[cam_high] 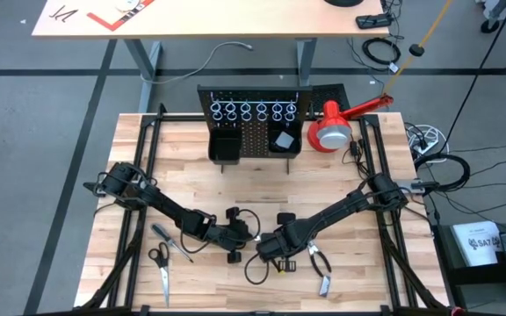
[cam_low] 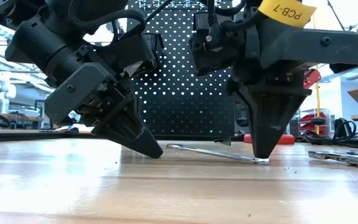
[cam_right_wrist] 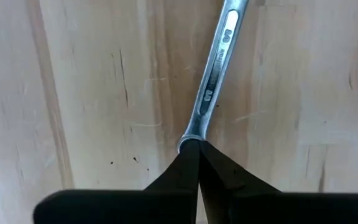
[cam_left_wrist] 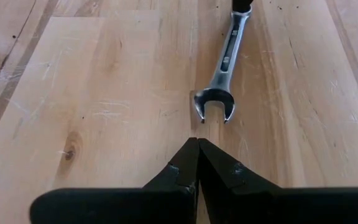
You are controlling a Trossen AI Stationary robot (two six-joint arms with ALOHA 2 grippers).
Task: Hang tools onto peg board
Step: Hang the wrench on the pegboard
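Note:
A silver wrench (cam_left_wrist: 224, 62) lies flat on the wooden table between my two grippers. My right gripper (cam_low: 261, 157) points straight down and is shut at one end of it, holding nothing. My left gripper (cam_left_wrist: 197, 142) is shut with nothing in it. It slants down to the tabletop, its tip just short of the wrench's open jaw (cam_left_wrist: 213, 106). The peg board (cam_high: 253, 132) stands upright at the table's far edge with a row of silver rings (cam_high: 253, 111) and two black bins. Scissors (cam_high: 161, 270) and a thin screwdriver (cam_high: 170, 240) lie at the near left, pliers (cam_high: 321, 263) at the near right. My right gripper has its two fingertips shut at the wrench's end (cam_right_wrist: 193, 135) opposite the open jaw, and they hide the end itself. The fingers come from above, pointing down. The wrench lies on the table, its shaft (cam_right_wrist: 213, 74) reaching away from the fingers toward my left gripper.
A red-and-white lamp (cam_high: 332, 132) stands beside the peg board at the far right. A flat black slotted panel (cam_high: 328, 93) lies behind it. Black cables (cam_high: 253, 263) loop on the table near both grippers. Bare wood lies between the grippers and the peg board.

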